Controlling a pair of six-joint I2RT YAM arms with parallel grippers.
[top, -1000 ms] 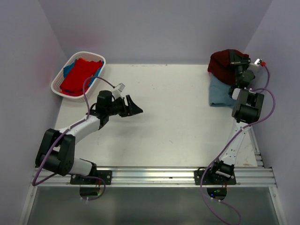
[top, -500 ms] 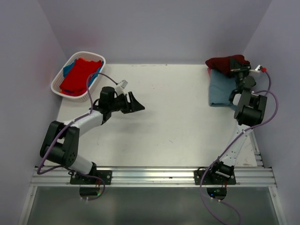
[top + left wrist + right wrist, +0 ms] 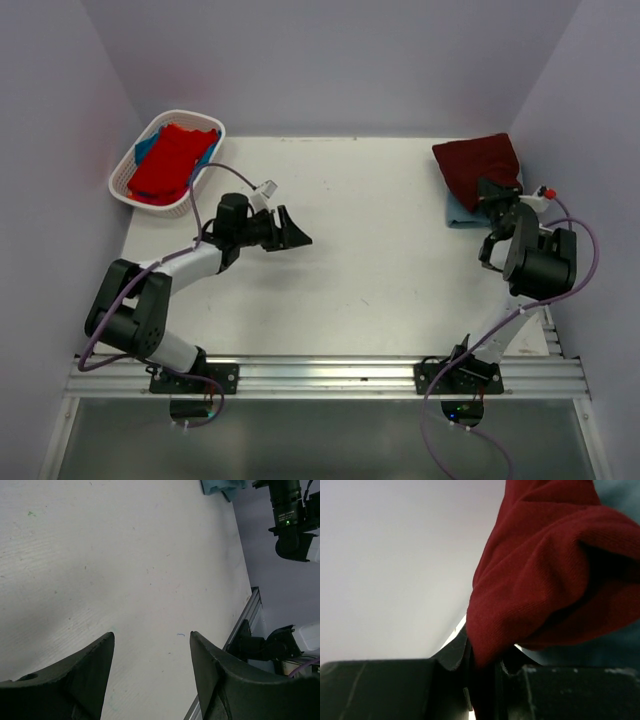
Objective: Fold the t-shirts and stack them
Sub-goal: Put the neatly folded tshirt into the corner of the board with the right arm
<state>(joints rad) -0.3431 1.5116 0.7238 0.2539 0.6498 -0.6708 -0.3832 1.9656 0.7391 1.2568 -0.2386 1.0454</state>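
Observation:
A dark maroon t-shirt (image 3: 476, 162) lies spread over a folded dusty grey-blue t-shirt (image 3: 461, 213) at the table's far right. My right gripper (image 3: 492, 196) is shut on the maroon shirt's near edge; the wrist view shows the maroon cloth (image 3: 545, 575) pinched between the jaws, with grey-blue cloth (image 3: 600, 650) behind. My left gripper (image 3: 292, 232) is open and empty over the bare table (image 3: 360, 240) left of centre; its wrist view (image 3: 150, 645) shows only the tabletop between the fingers. A bright red t-shirt (image 3: 170, 160) and a blue one (image 3: 147, 147) lie in the basket.
The white slatted basket (image 3: 128, 185) stands at the far left corner. Purple walls close in the back and sides. An aluminium rail (image 3: 330, 375) runs along the near edge. The right arm (image 3: 292, 515) shows at the top right of the left wrist view.
My right gripper has pulled the maroon shirt from a bunched heap toward the near side, spreading it flat over the grey-blue shirt. My left gripper has shifted slightly right, still open.

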